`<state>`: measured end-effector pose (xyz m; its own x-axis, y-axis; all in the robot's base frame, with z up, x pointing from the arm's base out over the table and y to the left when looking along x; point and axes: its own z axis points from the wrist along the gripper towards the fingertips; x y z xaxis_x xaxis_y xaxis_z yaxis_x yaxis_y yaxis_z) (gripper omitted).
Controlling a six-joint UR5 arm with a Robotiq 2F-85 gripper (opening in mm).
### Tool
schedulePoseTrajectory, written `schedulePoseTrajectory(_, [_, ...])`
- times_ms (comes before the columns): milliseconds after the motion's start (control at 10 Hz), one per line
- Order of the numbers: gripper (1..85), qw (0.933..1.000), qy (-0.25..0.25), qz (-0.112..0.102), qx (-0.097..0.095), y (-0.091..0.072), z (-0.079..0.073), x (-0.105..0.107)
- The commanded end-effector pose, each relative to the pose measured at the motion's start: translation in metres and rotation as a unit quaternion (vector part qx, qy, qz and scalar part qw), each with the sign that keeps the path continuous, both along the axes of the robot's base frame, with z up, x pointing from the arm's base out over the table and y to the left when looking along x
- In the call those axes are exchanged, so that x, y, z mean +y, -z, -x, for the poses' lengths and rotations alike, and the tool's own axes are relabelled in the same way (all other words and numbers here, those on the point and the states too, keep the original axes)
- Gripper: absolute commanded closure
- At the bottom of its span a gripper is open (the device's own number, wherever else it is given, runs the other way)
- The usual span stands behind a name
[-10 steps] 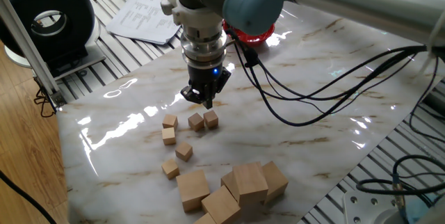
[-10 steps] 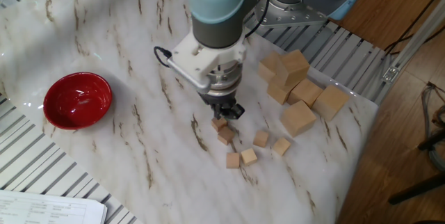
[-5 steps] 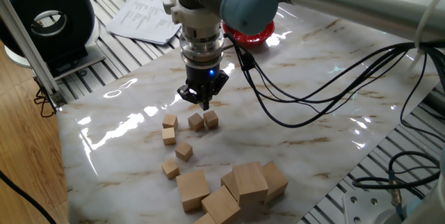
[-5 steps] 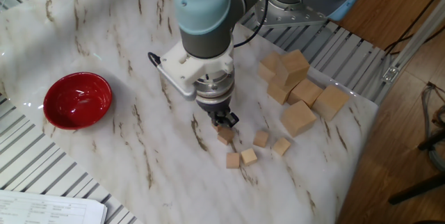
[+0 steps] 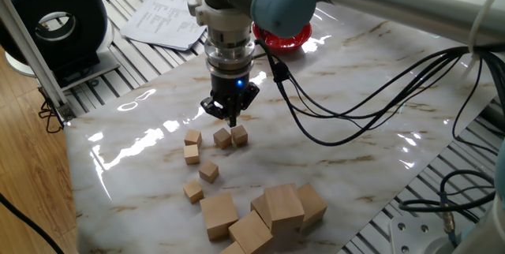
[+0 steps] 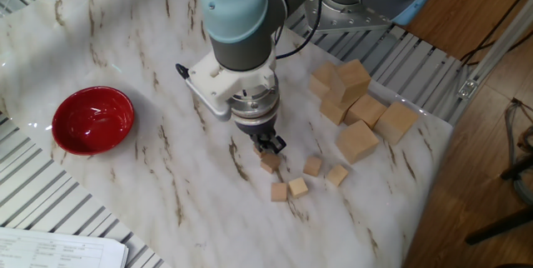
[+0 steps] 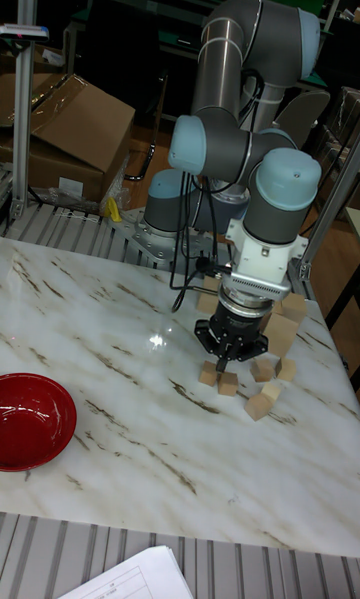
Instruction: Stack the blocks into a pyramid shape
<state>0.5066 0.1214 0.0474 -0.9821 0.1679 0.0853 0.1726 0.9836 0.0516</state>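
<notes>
Six small tan blocks lie loose on the marble table. Three form a row: one block [image 5: 193, 137], a second block [image 5: 222, 137] and a third block [image 5: 239, 134]. Others lie nearer the camera, at block [image 5: 191, 154], block [image 5: 208, 172] and block [image 5: 193, 190]. My gripper [image 5: 230, 117] hangs just behind and above the row, fingers together and pointing down, with nothing seen between them. In the other fixed view the gripper [image 6: 268, 144] covers part of the row, just above a block [image 6: 270, 163]. The tall fixed view shows the gripper [image 7: 228, 356] over two blocks [image 7: 209, 373].
A heap of much larger wooden cubes [image 5: 283, 205] sits at the table's near edge, close to the small blocks. A red bowl [image 6: 92, 119] stands well apart on the far side. Papers [image 5: 163, 13] and a black device [image 5: 55, 24] lie off the marble.
The gripper has shifted slightly sideways along the row, away from the large cubes, and come down a little. No block has moved.
</notes>
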Motion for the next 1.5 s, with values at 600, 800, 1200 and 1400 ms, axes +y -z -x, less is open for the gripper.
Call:
schedulePoseTrajectory(600, [44.7, 0.999, -0.038, 0.018, -0.01, 0.001, -0.006, -0.012])
schedulePoseTrajectory(800, [40.3, 0.9987, -0.042, 0.023, -0.015, 0.002, -0.009, -0.014])
schedulePoseTrajectory(1200, [26.7, 0.9984, -0.054, 0.015, -0.008, 0.001, -0.004, -0.011])
schedulePoseTrajectory(1400, [24.0, 0.9983, -0.055, 0.013, -0.012, 0.001, -0.007, -0.01])
